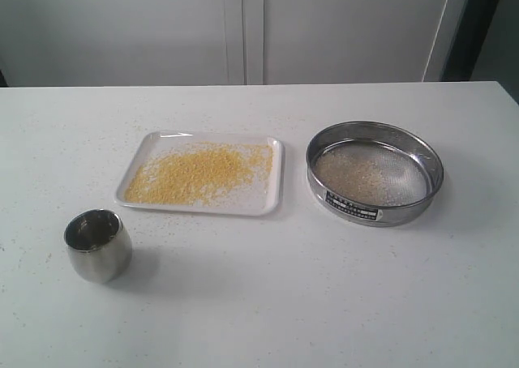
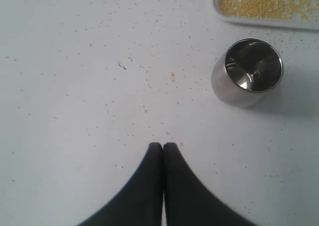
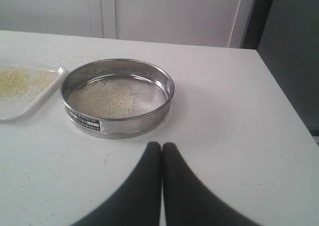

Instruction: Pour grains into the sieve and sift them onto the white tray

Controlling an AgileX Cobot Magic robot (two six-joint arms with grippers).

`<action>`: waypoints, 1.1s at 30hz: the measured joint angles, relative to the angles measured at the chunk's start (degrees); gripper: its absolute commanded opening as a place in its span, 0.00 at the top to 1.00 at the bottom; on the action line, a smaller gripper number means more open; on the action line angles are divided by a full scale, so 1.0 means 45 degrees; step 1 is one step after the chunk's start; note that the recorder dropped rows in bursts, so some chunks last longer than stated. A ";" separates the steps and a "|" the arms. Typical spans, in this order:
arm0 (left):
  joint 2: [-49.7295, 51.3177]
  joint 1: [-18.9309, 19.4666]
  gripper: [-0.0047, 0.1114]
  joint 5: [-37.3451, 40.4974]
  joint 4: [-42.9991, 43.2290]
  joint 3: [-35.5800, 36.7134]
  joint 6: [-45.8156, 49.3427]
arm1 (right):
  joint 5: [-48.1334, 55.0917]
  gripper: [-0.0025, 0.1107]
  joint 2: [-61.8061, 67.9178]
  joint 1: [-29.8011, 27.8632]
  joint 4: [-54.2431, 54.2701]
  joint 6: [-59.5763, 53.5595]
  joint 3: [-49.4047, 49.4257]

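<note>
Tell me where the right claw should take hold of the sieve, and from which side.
Pinch the upright steel wall of the sieve from above, one finger inside, one outside, on the side away from the white tray. The ring looks too wide to span, and the mesh there is barest of grains.

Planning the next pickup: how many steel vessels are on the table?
2. The small steel cup stands at the lower left of the exterior view; the sieve sits right of the white tray. Nothing seems hidden.
</note>
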 measured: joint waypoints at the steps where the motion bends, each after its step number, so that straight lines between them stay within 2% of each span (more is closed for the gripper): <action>1: 0.0000 0.0000 0.96 0.0000 0.0000 0.0000 0.0000 | -0.0166 0.98 0.0000 0.0000 0.0000 0.0000 0.0161; 7: 0.0000 0.0000 0.96 0.0000 0.0000 0.0000 0.0000 | -0.1455 0.98 -0.0007 0.0050 -0.0048 0.0000 0.1037; 16: 0.0000 0.0000 0.96 0.0000 0.0000 0.0000 0.0000 | -0.1691 0.98 -0.0007 0.0767 -0.0048 0.0047 0.2288; 33: 0.0000 0.0000 0.96 0.0000 0.0000 0.0000 0.0000 | -0.2222 0.98 -0.0007 0.0793 -0.0048 0.0100 0.2511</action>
